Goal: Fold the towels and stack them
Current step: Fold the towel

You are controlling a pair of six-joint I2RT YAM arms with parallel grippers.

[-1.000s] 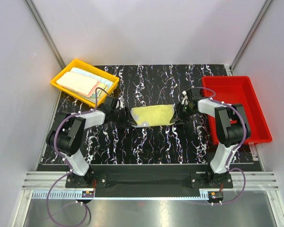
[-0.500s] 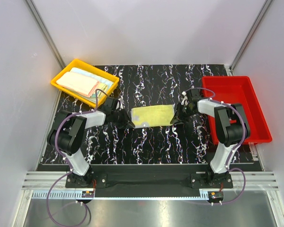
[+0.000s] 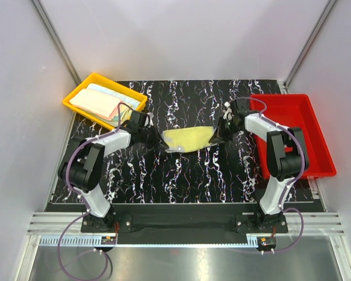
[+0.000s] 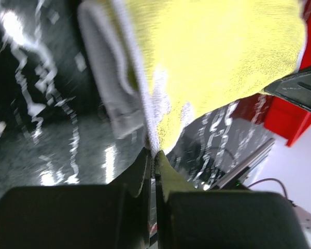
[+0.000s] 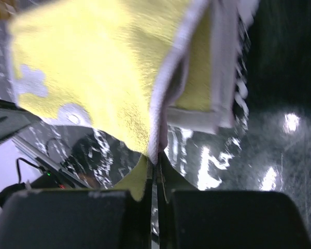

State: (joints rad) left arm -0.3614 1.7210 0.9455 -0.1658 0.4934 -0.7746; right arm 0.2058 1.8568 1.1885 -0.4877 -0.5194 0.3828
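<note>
A pale yellow towel (image 3: 189,137) with a white hem hangs between both grippers over the middle of the black marbled table (image 3: 181,175), its near edge lifted and sagging. My left gripper (image 3: 158,138) is shut on the towel's left corner; in the left wrist view the white hem (image 4: 145,111) runs down into the closed jaws (image 4: 154,155). My right gripper (image 3: 217,136) is shut on the right corner, and the right wrist view shows the hem (image 5: 163,106) pinched at the fingertips (image 5: 156,162). More folded towels (image 3: 102,100), pink and light blue, lie in the yellow tray.
The yellow tray (image 3: 76,92) sits at the back left corner of the table. A red tray (image 3: 319,146) stands along the right edge, next to the right arm. Metal frame posts rise at both back corners.
Both grippers have closed on the yellow towel's side corners and lifted them back. The towel, flat a second ago, now hangs curved between them.
</note>
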